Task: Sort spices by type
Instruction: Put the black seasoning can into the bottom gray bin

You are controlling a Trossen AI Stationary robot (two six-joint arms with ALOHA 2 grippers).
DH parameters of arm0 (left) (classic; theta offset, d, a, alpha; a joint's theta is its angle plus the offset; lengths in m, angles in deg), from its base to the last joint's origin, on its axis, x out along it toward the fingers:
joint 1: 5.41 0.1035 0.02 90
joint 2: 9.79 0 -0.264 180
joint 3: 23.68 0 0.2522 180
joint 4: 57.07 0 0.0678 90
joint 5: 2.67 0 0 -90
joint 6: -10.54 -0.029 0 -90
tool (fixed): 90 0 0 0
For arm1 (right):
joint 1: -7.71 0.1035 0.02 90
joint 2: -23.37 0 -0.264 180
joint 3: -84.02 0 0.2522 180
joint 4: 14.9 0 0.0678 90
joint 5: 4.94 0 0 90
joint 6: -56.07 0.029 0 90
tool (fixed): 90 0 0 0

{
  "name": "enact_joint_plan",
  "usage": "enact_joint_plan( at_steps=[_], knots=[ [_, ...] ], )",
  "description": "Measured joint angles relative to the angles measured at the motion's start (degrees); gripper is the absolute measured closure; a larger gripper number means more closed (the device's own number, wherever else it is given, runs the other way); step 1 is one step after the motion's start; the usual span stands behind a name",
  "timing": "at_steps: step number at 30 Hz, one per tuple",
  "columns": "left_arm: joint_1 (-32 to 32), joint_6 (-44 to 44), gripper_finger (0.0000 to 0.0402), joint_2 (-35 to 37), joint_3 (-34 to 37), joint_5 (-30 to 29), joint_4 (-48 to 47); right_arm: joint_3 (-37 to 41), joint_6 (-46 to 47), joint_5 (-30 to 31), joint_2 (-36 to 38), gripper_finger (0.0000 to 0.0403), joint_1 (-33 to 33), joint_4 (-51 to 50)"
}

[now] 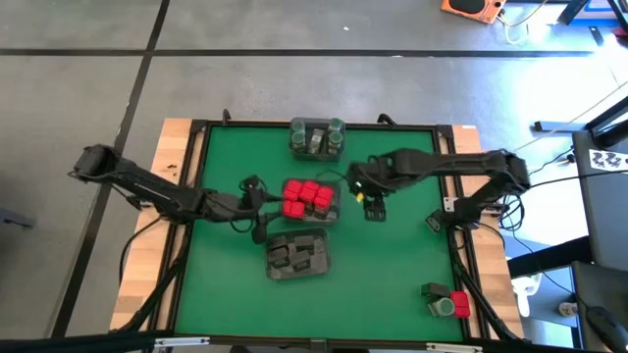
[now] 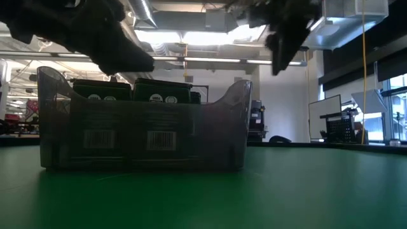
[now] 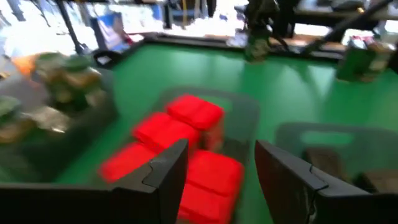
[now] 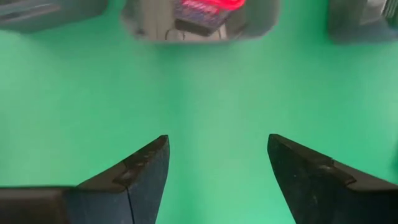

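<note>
Sorting is nearly finished: red spice boxes (image 1: 308,196) fill the middle clear plastic tray (image 1: 337,208), dark blocks (image 1: 297,253) the near one, green-lidded jars (image 1: 316,136) the far one. The left gripper (image 3: 219,180) hovers over the reds, fingers closed on a red box; the right gripper (image 4: 217,171) hangs open over bare green felt (image 1: 392,265). Three strays (image 1: 444,299) wait at the near right corner — likely the next reach.

The bench (image 1: 392,284) has a green top framed in pale wood. Bright red boxes (image 1: 308,196) fill the clear middle tray (image 1: 334,211); dark grey blocks (image 1: 297,253) fill the tray at 6 o'clock of it. Green-lidded jars (image 1: 316,136) sit at 12 o'clock. Both claws are black.
</note>
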Motion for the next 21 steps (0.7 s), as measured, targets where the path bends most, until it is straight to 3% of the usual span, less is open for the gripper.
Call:
enact_joint_plan(
  at_steps=[9, 21],
  knots=[
    [-6.0, 2.8, 0.0219, -16.9, -7.5, 0.0, 9.4, 7.9, 17.2, 1.0, 10.4, 0.0132, 14.5, -3.3],
    [-11.0, 4.9, 0.0219, -27.3, -17.2, -0.2, 10.5, 18.2, 46.8, -4.1, 13.2, 0.0132, 37.3, -2.3]
  ],
)
